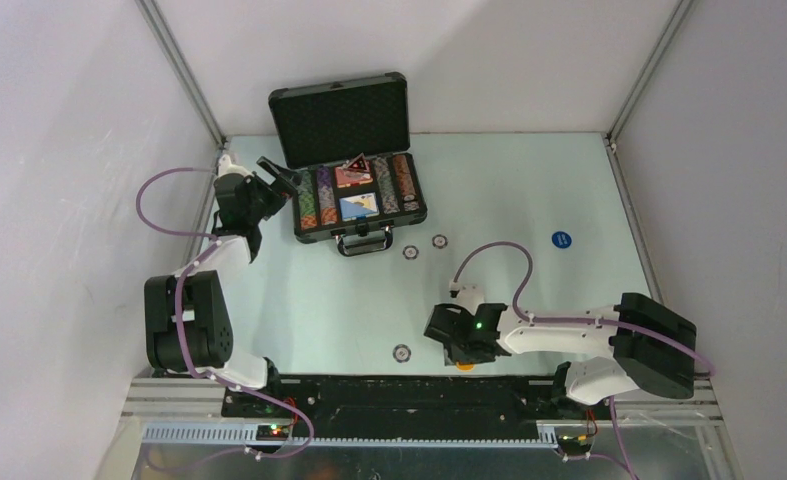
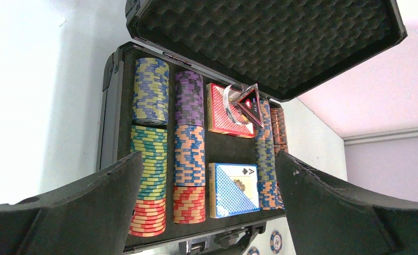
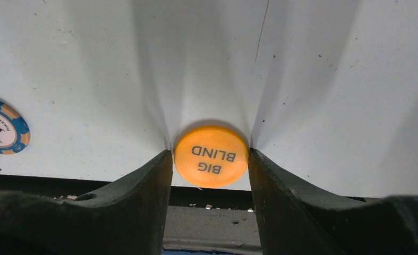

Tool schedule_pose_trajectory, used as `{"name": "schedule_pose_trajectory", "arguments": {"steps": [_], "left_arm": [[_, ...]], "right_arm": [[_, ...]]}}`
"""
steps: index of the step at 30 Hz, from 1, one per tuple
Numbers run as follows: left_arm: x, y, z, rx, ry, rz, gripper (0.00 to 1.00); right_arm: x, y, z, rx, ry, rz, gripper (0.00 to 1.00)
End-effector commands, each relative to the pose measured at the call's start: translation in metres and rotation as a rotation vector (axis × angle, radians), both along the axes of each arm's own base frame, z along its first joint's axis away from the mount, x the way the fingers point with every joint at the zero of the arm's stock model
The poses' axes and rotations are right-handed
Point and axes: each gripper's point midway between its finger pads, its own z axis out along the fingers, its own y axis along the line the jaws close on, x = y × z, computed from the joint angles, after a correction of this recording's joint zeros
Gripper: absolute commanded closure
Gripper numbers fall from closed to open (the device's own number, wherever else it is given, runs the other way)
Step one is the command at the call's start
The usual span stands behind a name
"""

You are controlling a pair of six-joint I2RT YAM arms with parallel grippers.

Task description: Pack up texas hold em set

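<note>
The black briefcase (image 1: 339, 118) of the texas hold em set stands open at the back of the table, foam lid up. Inside lie rows of multicoloured chips (image 2: 150, 175), a red-patterned deck (image 2: 221, 114), a blue deck (image 2: 234, 188) and a dark triangular marker (image 2: 249, 102) leaning on a clear button. My left gripper (image 1: 287, 178) hovers at the case's left end, open and empty (image 2: 207, 156). My right gripper (image 3: 210, 159) is down at the table's near edge. Its fingertips stand close on either side of the orange BIG BLIND button (image 3: 211, 155), which lies flat.
Two loose chips (image 1: 410, 252) (image 1: 439, 240) lie to the right of the case handle (image 1: 364, 243). Another chip (image 1: 401, 352) sits near the front edge, left of the right gripper. A blue round disc (image 1: 561, 240) lies at the right. The black base rail runs just in front of the orange button.
</note>
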Motion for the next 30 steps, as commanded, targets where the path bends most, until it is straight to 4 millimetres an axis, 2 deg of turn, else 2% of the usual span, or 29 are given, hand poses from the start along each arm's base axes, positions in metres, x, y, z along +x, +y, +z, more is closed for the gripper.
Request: {"name": "schedule_pose_trajectory", "arguments": {"steps": [1, 9, 14, 23, 30], "left_arm": [[0.004, -0.004, 0.013, -0.007, -0.045, -0.016, 0.02], [0.004, -0.004, 0.012, -0.007, -0.044, -0.016, 0.02], [0.004, -0.004, 0.012, -0.007, -0.043, -0.016, 0.02], [0.004, -0.004, 0.012, -0.006, -0.043, -0.015, 0.02], [0.004, -0.004, 0.012, -0.004, -0.045, -0.016, 0.02]], "right_arm": [[-0.038, -0.036, -0.038, -0.137, 0.162, -0.013, 0.43], [-0.034, -0.035, -0.037, -0.132, 0.145, -0.012, 0.51], [-0.02, -0.023, -0.028, -0.109, 0.099, 0.012, 0.53], [0.035, 0.027, 0.013, -0.008, -0.037, 0.084, 0.53], [0.081, 0.054, 0.036, 0.043, -0.122, 0.123, 0.53]]}}
